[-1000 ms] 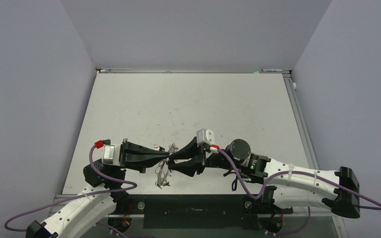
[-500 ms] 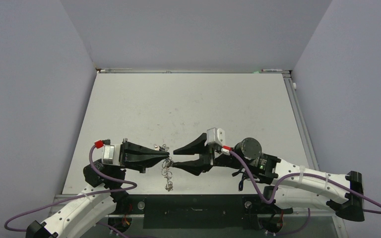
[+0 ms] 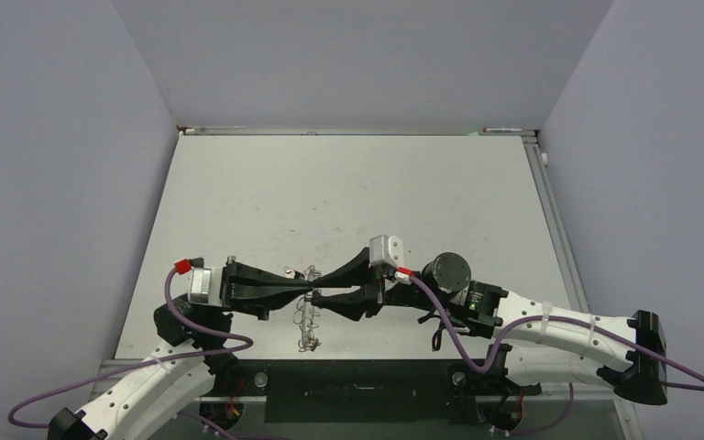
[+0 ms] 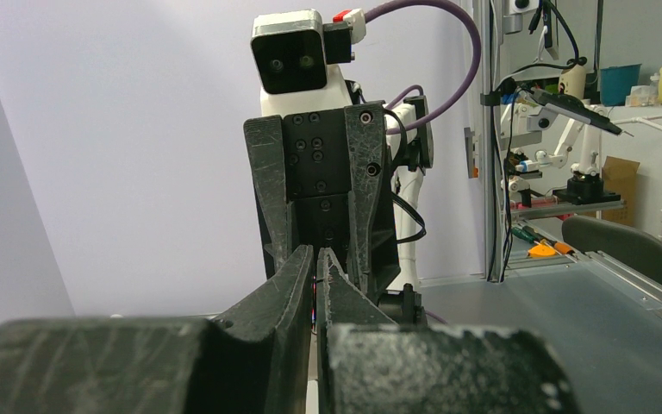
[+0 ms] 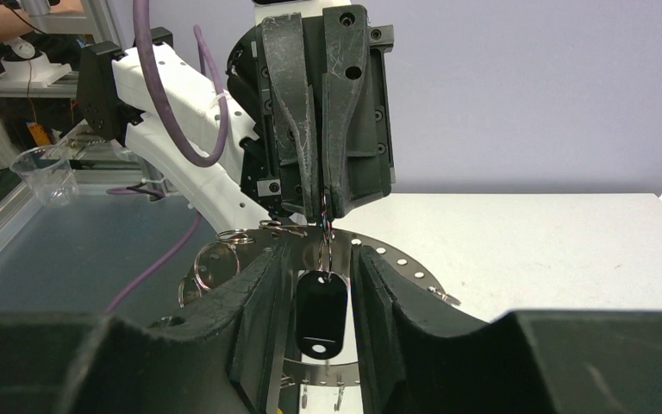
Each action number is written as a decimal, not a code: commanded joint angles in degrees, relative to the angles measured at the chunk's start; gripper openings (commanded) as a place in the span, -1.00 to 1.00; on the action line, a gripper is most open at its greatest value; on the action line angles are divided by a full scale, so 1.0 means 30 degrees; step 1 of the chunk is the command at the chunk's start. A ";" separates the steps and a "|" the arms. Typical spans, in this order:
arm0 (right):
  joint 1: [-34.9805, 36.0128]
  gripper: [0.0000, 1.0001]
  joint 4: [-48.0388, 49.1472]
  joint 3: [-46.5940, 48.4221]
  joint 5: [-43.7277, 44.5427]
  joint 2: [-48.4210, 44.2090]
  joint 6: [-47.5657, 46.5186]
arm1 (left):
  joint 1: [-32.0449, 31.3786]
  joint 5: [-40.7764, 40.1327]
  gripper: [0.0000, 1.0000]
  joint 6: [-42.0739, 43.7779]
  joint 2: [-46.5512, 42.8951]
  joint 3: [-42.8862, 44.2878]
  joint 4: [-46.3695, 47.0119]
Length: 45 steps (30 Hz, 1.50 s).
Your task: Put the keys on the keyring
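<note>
Grey walls [image 3: 348, 64] on three sides, white bench [image 3: 348, 183] below, all the work up at its near edge. Since a second ago: right jaws drawn back to the right and spread wider, now brought in again nose to nose with the left jaws and narrowed part-way. Best read as a fresh approach after a try that did not take, not as a finished threading. Left jaws shut tight, no gap showing, pinching thin wire at the far rim of the keyring [image 5: 396, 263], by the look one of its own small loops. Keyring thus held up off the bench, hanging just under the meeting tips, in much the same spot as before. Right jaws part open, straddling a key's black tag [image 5: 321, 315] with a sliver of daylight on either side, so around it and seemingly not gripping. Tag dangling from a short link running up toward the left tips; whether already hooked on a loop or only hung against it, cannot tell. Couple of loose wire rings [image 5: 215, 254] at the keyring's left rim. Other keys too small to pick out. For containers, a teal bucket and a cardboard box in the background, and a clear plastic cup [image 5: 43, 172] off to the side beyond the left arm [image 5: 172, 112], well apart from the work, nothing to be made out inside.
</note>
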 commanded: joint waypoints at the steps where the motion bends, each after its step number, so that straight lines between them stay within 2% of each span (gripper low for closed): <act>1: -0.0078 -0.41 0.1649 0.0999 -0.0106 0.0328 -0.0016 | 0.0095 -0.0672 -1.00 -0.0234 -0.0182 0.0285 0.0987; 7: -0.0059 -0.51 0.1822 0.1078 -0.0214 0.0553 0.0045 | 0.0104 -0.0697 -1.00 -0.0214 -0.0209 0.0285 0.0928; 13: -0.0049 -0.69 0.1807 0.1118 -0.0265 0.0647 0.0055 | 0.0104 -0.0705 -1.00 -0.0197 -0.0241 0.0285 0.0927; 22: -0.0057 -0.65 0.1566 0.1315 -0.0245 0.0967 -0.0073 | 0.0152 -0.0723 -1.00 -0.0225 -0.0235 0.0285 0.0880; 27: -0.0050 -0.89 0.1526 0.1352 -0.0298 0.0974 -0.0161 | 0.0163 -0.0758 -1.00 -0.0226 -0.0224 0.0255 0.0869; 32: -0.0074 -0.89 0.1423 0.1345 -0.0289 0.0941 -0.0276 | 0.0207 -0.0783 -1.00 -0.0226 -0.0218 0.0284 0.0829; 36: -0.0054 -0.89 0.0074 0.1851 0.0153 0.0901 -0.0755 | 0.0221 -0.0587 -1.00 0.0525 -0.0681 0.0534 -0.0800; 37: -0.0050 -0.90 -0.0517 0.2052 0.0329 0.0856 -0.0927 | 0.0221 -0.0480 -0.93 0.0908 -0.0936 0.0634 -0.1471; 42: -0.0084 -0.90 -0.4598 0.3042 0.1189 0.0268 -0.2008 | 0.0197 -0.0894 0.03 0.3774 -0.2570 0.1400 -0.6482; 45: -0.0104 -0.89 -0.7495 0.3921 0.1900 0.0177 -0.2636 | 0.0192 -0.0902 0.31 0.5108 -0.3395 0.1649 -0.8252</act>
